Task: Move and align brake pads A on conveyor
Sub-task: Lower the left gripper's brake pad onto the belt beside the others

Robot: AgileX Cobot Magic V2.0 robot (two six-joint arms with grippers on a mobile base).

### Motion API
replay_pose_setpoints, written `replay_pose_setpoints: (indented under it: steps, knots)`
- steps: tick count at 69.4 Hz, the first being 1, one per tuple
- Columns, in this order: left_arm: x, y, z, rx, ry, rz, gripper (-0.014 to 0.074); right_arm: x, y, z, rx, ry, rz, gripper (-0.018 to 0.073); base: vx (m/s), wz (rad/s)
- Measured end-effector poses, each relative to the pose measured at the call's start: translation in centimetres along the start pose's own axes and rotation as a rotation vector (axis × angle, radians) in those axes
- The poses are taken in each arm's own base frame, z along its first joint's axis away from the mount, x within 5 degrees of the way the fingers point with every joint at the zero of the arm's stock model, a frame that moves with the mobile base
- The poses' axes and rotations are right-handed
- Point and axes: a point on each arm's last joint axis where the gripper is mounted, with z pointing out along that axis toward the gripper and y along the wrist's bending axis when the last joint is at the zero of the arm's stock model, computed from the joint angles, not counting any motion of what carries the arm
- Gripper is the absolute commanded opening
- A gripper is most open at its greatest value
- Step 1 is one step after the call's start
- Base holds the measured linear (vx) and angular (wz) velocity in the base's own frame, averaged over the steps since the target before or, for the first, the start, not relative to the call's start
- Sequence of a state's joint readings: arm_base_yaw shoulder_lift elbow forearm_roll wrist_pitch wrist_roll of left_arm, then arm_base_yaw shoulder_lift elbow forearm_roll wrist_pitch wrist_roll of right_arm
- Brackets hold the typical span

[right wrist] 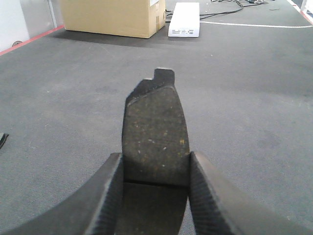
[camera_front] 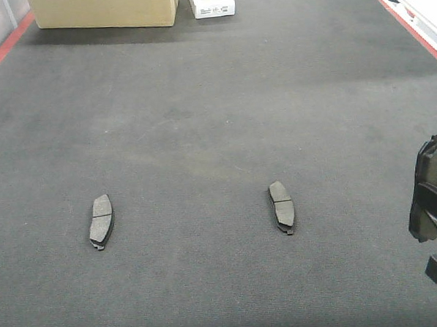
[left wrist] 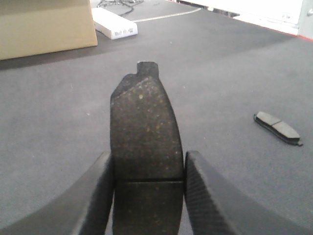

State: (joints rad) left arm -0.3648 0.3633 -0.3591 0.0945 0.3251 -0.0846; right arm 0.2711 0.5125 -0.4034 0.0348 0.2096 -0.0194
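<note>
While pinched crosswise, both held brake pads [left wrist: 144,142] [right wrist: 155,132] stand upright.

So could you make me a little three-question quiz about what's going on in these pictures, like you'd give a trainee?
1. True or false: both grippers are empty.
2. How many pads lie on the belt in the front view? A) one B) two C) four
3. Fill in: the carton and the white box sit at the belt's ___ end.

Key
1. False. The left gripper is shut on the left-held pad, and the right gripper on the right-held pad.
2. B: the left lying pad and the right lying pad.
3. Far.
</note>
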Motion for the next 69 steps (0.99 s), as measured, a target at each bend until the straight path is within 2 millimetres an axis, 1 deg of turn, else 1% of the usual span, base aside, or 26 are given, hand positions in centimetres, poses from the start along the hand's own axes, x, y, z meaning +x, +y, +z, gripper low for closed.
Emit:
replay_pose_setpoints:
  steps: [5, 12, 21, 27, 34, 38, 47, 53, 58, 64, 69]
  knots:
    - [-0.4, 0.0, 0.8, 0.001, 0.033, 0.005, 0.0042, 0.0, 0.0, 0.0, 0.000, 0.000, 0.000, 0.0008, 0.00, 0.00]
    - [-1.7, -0.1, 2.6, 0.003, 0.094, 0.043, 0.0042, 0.0, 0.0, 0.0, 0.000, 0.000, 0.000, 0.0008, 0.00, 0.00]
    - [-3.4, -0.2, 6.1, 0.014, 0.190, 0.102, 0.0042, 0.0, 0.0, 0.0, 0.000, 0.000, 0.000, 0.0008, 0.00, 0.00]
    - [-4.2, -0.5, 9.1, 0.035, 0.257, 0.149, 0.0042, 0.0, 0.0, 0.0, 0.000, 0.000, 0.000, 0.0008, 0.00, 0.00]
    - [-4.5, -1.5, 12.6, 0.085, 0.332, 0.202, 0.0042, 0.0, 0.0, 0.0, 0.000, 0.000, 0.000, 0.0008, 0.00, 0.00]
    - [-4.6, -2.5, 14.5, 0.122, 0.366, 0.225, 0.0042, 0.0, 0.0, 0.0, 0.000, 0.000, 0.000, 0.0008, 0.00, 0.00]
    - [-4.6, -5.0, 18.0, 0.196, 0.457, 0.260, 0.0044, 0.0, 0.0, 0.0, 0.000, 0.001, 0.000, 0.0008, 0.00, 0.00]
    - [-4.6, -6.5, 19.9, 0.225, 0.536, 0.224, 0.0047, 0.0, 0.0, 0.0, 0.000, 0.001, 0.000, 0.0008, 0.00, 0.00]
    - [-4.5, -7.5, 21.7, 0.224, 0.612, 0.136, 0.0051, 0.0, 0.0, 0.0, 0.000, 0.001, 0.000, 0.0008, 0.00, 0.00]
    - [-4.4, -8.0, 23.7, 0.184, 0.686, 0.036, 0.0061, 0.0, 0.0, 0.0, 0.000, 0.001, 0.000, 0.0008, 0.00, 0.00]
    - [-4.1, -7.9, 25.5, 0.119, 0.741, -0.033, 0.0068, 0.0, 0.0, 0.0, 0.000, 0.001, 0.000, 0.0008, 0.00, 0.00]
